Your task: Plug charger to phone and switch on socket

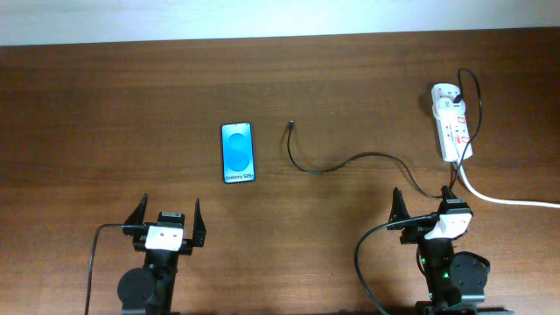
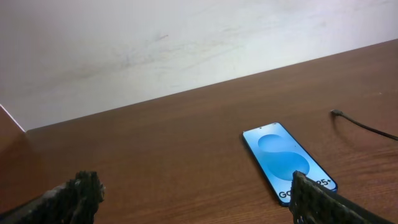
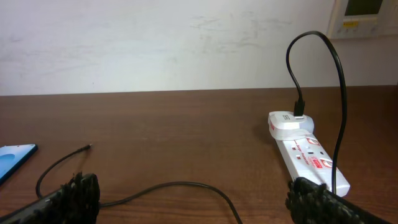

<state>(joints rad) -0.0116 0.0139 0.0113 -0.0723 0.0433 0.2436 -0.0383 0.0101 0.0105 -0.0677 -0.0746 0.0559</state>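
Observation:
The phone [image 1: 237, 151] lies flat on the table, blue screen up, white text strip at its near end; it also shows in the left wrist view [image 2: 286, 160] and at the left edge of the right wrist view [image 3: 12, 158]. The charger cable [image 1: 350, 161] curves from its connector tip [image 1: 290, 128] to the socket [image 1: 451, 122], a white power strip with red markings at the far right; cable [image 3: 180, 186] and socket [image 3: 308, 152] show in the right wrist view. My left gripper [image 1: 165, 220] is open and empty, near of the phone. My right gripper [image 1: 426, 206] is open and empty, near of the socket.
A thick white cord [image 1: 507, 199] runs from the socket off the right edge. A white adapter [image 3: 289, 123] with the black cable looping above it sits in the socket's far end. A pale wall [image 3: 155, 43] stands behind the table's far edge.

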